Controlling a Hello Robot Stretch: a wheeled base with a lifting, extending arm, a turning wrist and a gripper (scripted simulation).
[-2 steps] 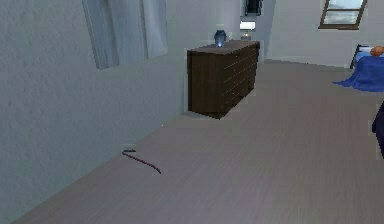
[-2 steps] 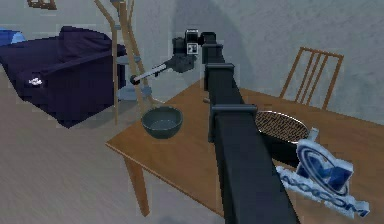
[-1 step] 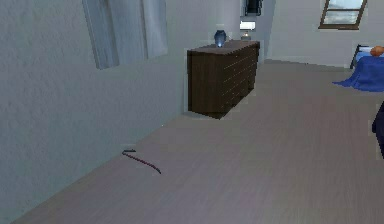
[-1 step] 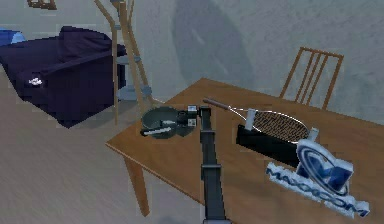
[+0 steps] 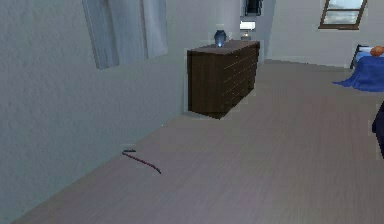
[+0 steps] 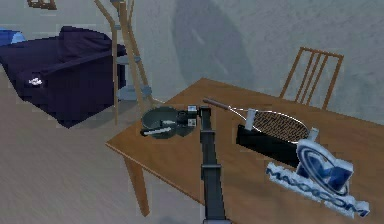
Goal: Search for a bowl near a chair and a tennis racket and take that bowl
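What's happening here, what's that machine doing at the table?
A robot's arm reaches out over a wooden table. Its gripper is at a dark, round bowl-like thing lying on the tabletop; whether it holds it cannot be told. A tennis racket lies on the same table, and a chair stands behind it.

The bowl (image 6: 153, 124) is dark, round and shallow with a paler rim, and sits upright on the left part of the table (image 6: 170, 160). The tennis racket (image 6: 272, 121) lies flat to its right, oval strung head to the right, thin handle pointing far-left. The wooden slat-backed chair (image 6: 313, 74) stands upright at the table's far right side.
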